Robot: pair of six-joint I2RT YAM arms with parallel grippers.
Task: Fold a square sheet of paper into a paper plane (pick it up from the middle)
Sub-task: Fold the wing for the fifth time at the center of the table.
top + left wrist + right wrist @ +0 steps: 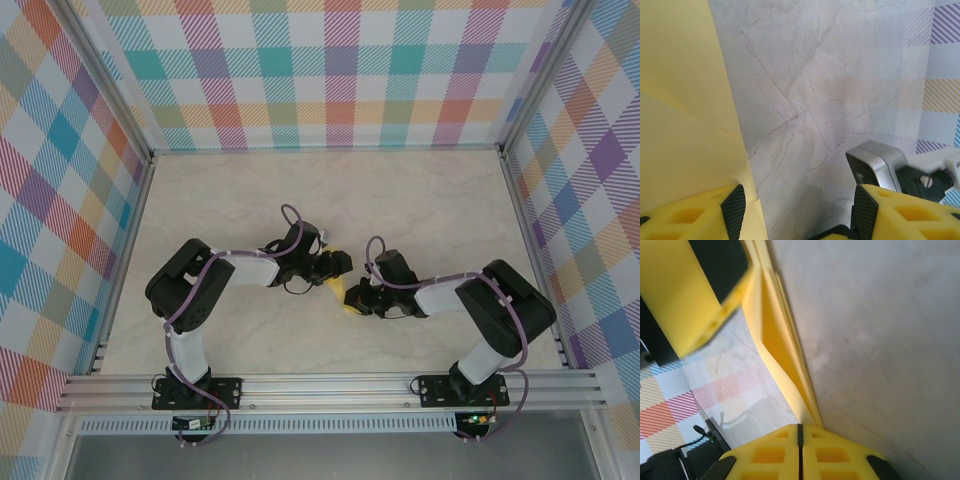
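Square sheet of paper (772, 345), folded into long narrow layers, lies straight ahead of the right end effector (800, 440), with its long axis running away from the fingertips. This end effector is closed and empty at the near end of the paper. The left end effector (800, 214) is wide open and holds nothing. The paper lies just beside one of its fingers (734, 210). I judge that the right one must open and close on the paper next.

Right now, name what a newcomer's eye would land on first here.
The yellow paper, folded into layers, sits mid-table, at the tips of the shut, empty right gripper. The left gripper meets it with fingers wide apart, the paper beside one finger. Loud plaid walls ring the pale table.
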